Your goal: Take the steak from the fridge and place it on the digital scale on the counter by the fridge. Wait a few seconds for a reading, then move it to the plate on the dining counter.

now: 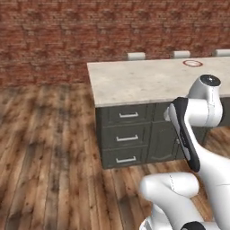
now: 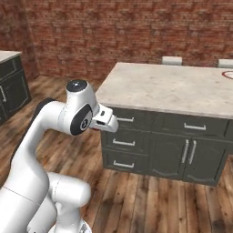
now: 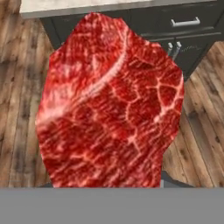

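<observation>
The steak hangs right in front of the hand camera — marbled red meat covering most of that view, with wooden floor and the dark drawer fronts of the dining counter behind it. Its lower end runs down to the bottom of the view where the tool's tips would rise, so the tool reads as clenched on the steak, carrying it in the air; the tips themselves are hidden behind the meat.

Judging by this, the fridge and scale stages are behind and the step in hand is the last one: bringing the steak across to the plate. The plate sits on the far side of the dining counter's tabletop, near its back edge, just in front of the white-cushioned stools. In the right base view only a sliver of its rim shows at the tabletop's right end.

The arm is folded close to the base, short of the dining counter's near drawer face, with the steak held below the level of the tabletop. The next move, as I judge it, calls for closing in on the dining counter — toward its plate end — then lifting the steak clear over the tabletop's edge and reaching well across. The plate is small, so the release needs to be centred over it.
</observation>
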You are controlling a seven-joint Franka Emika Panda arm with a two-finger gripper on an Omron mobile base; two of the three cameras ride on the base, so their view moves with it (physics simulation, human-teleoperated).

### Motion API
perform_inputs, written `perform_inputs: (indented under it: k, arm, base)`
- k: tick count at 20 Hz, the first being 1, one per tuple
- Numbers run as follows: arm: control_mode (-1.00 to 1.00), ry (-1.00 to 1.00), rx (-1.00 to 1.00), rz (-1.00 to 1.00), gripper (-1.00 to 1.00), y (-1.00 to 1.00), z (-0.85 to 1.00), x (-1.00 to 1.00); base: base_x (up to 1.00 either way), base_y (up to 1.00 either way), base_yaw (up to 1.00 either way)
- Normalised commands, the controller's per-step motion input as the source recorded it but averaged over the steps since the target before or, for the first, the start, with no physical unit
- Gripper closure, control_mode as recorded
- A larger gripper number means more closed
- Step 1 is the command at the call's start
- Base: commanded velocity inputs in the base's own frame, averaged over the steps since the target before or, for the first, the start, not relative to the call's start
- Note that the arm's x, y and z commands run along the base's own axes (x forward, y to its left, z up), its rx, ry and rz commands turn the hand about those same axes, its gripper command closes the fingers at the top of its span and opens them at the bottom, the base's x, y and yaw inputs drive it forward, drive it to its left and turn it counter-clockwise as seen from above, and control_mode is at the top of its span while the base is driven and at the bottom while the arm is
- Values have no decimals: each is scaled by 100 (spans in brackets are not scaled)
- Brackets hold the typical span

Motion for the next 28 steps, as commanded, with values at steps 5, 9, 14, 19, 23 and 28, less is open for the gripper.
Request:
perform_inputs:
  k: [5, 9, 14, 19, 23, 28]
  arm:
    - [100, 0, 0, 0, 100, 0, 0, 0]
    - [100, 0, 0, 0, 100, 0, 0, 0]
    - [100, 0, 0, 0, 100, 0, 0, 0]
    - [100, 0, 0, 0, 100, 0, 0, 0]
    - [100, 0, 0, 0, 100, 0, 0, 0]
    - [100, 0, 0, 0, 100, 0, 0, 0]
  base:
    - [69, 100, -28]
    - [86, 100, -26]
    - [92, 100, -26]
    - [76, 100, -25]
    - [74, 100, -25]
    - [85, 100, -26]
